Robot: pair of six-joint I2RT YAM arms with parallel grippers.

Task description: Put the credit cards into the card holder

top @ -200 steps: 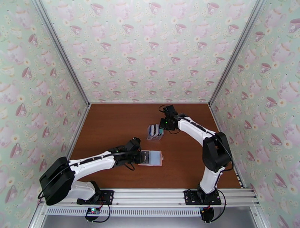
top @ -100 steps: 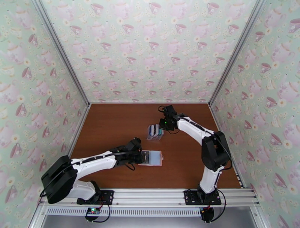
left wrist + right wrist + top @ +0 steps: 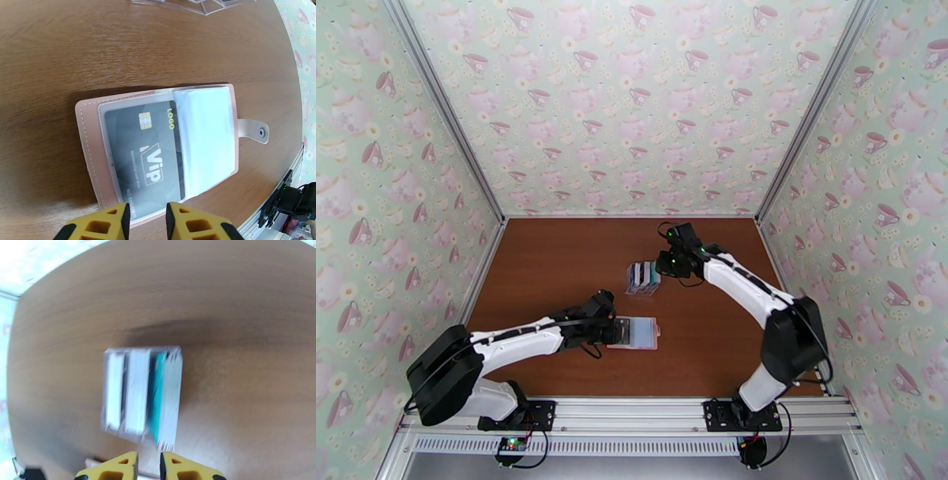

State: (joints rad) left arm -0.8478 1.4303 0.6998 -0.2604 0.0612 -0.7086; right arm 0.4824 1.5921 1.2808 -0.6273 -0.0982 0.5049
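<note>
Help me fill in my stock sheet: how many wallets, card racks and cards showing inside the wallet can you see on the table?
Wallet: 1
Rack: 1
Black card, in the wallet: 1
Total: 3
The other cards, in the rack, are too blurred to count.

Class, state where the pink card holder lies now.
The card holder lies open on the table, front centre in the top external view, just right of the left fingers and closer to the bases than the clear rack.
</note>
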